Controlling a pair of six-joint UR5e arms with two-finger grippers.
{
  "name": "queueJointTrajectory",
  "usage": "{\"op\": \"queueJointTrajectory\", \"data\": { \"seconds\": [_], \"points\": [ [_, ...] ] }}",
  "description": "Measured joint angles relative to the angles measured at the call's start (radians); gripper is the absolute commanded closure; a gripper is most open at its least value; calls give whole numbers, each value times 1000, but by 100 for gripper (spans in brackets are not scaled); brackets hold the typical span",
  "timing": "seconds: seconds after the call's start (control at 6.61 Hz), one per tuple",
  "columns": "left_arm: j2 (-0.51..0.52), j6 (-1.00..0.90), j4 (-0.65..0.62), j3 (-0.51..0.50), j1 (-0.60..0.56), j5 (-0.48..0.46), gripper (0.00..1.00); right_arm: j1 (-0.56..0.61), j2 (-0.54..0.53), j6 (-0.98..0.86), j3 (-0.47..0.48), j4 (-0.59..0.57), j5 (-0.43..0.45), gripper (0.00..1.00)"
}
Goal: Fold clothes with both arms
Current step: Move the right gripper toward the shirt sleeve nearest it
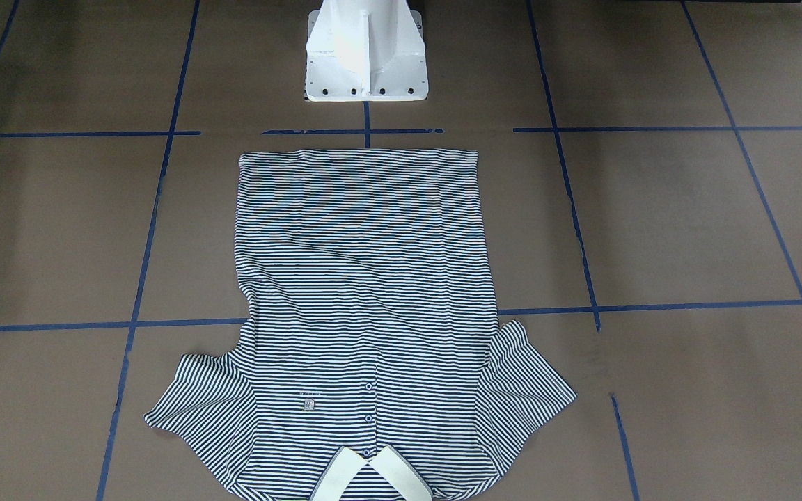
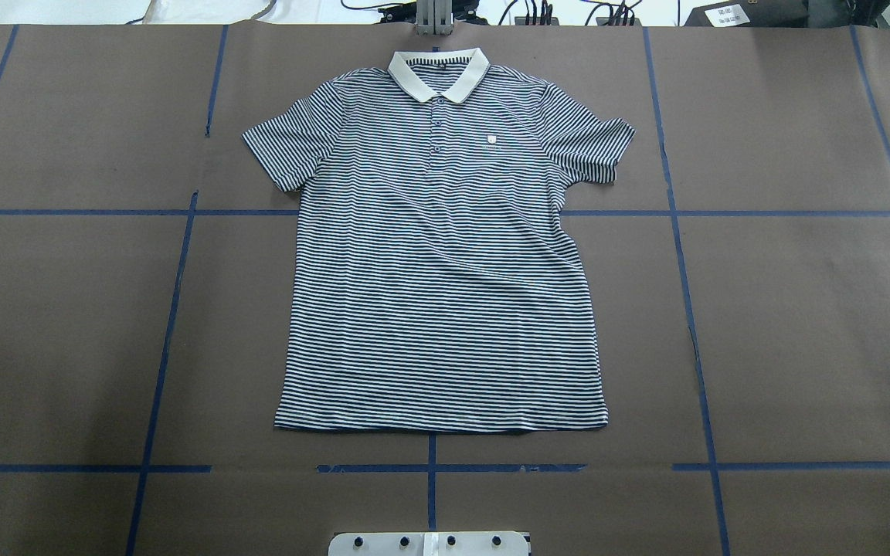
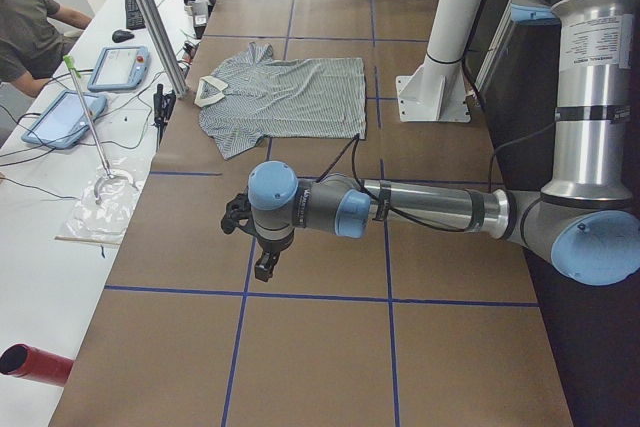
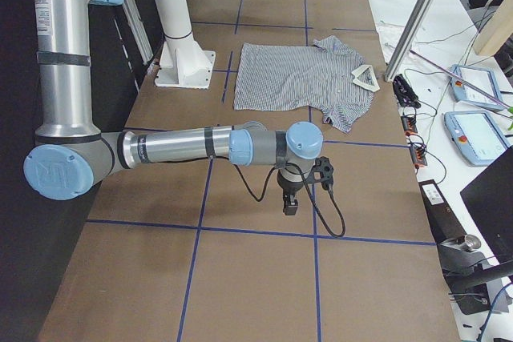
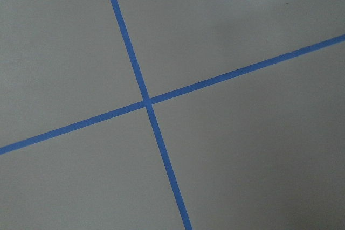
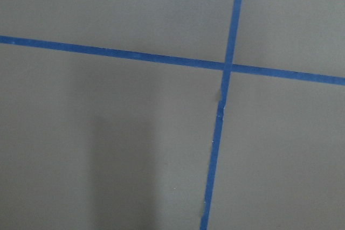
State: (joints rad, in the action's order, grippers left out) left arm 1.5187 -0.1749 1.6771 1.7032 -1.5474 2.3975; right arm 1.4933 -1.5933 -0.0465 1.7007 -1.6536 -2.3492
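The striped polo shirt [image 2: 445, 270] lies flat and face up on the brown table, cream collar [image 2: 437, 73] at the far edge, hem toward the robot base. It also shows in the front view [image 1: 366, 313] and in both side views [image 3: 290, 92] [image 4: 296, 74]. The left arm's gripper [image 3: 265, 267] hangs over bare table well away from the shirt, toward the table's left end. The right arm's gripper [image 4: 290, 206] hangs likewise toward the right end. I cannot tell whether either is open or shut. Both wrist views show only table and blue tape.
The white pedestal base [image 1: 366, 56] stands just behind the shirt's hem. Blue tape lines [image 2: 429, 468] grid the table. An operator [image 3: 25, 32], tablets [image 3: 65, 117] and a red cylinder [image 3: 35, 362] are at the white bench beyond the far edge.
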Motion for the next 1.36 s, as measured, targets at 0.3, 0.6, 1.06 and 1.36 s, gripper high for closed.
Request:
{"op": "queueJointTrajectory", "data": {
  "seconds": [0.3, 0.6, 1.06, 1.36],
  "points": [
    [5, 3, 35, 6, 8, -24, 0, 0, -5, 5, -58, 101, 21, 0],
    [10, 20, 61, -3, 16, -9, 0, -13, -8, 19, -82, 157, -31, 0],
    [15, 222, 210, -11, 47, 102, 0, -139, 161, 282, -131, 200, -48, 0],
    [1, 246, 310, -18, 52, 108, 0, -244, 351, 587, -234, 322, -37, 3]
  ]
}}
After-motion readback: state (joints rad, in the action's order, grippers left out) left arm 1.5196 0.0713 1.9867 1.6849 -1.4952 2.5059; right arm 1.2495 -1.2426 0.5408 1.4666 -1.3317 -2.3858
